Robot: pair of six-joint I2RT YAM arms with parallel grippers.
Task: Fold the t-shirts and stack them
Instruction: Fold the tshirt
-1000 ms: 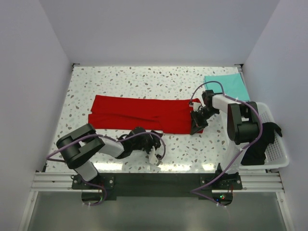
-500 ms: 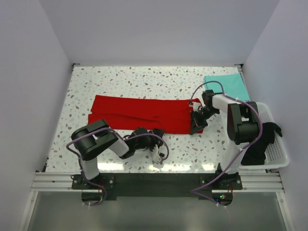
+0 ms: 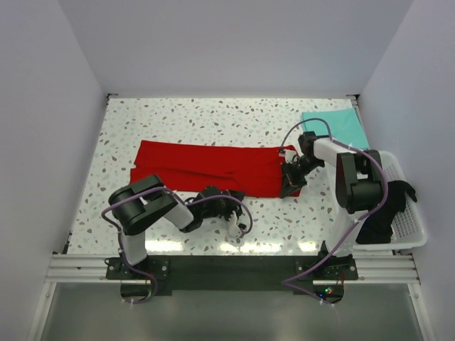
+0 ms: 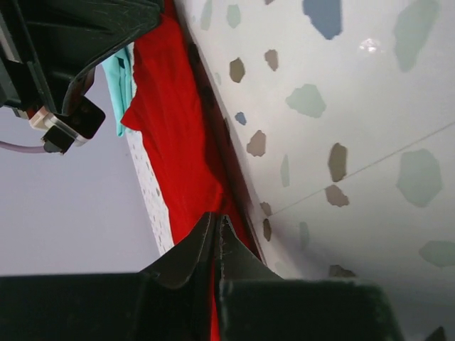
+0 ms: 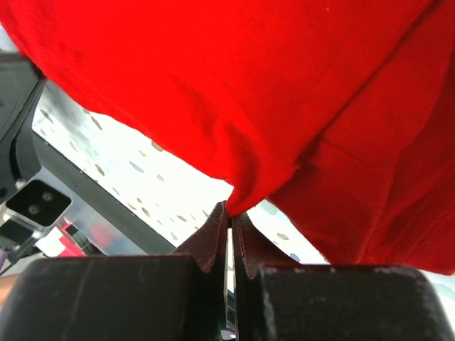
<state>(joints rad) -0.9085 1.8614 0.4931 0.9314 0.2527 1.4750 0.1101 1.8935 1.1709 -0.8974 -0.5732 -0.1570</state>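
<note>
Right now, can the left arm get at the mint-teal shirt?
Probably not. The mint-teal shirt lies in the far corner beyond the right claw, which pinches the red shirt. The left claw is down at that shirt's near edge, apparently shut on it.

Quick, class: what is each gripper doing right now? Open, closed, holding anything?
Left gripper: closed, pinching the near edge of the red t-shirt.
Right gripper: closed, pinching the red t-shirt's right end.
</note>
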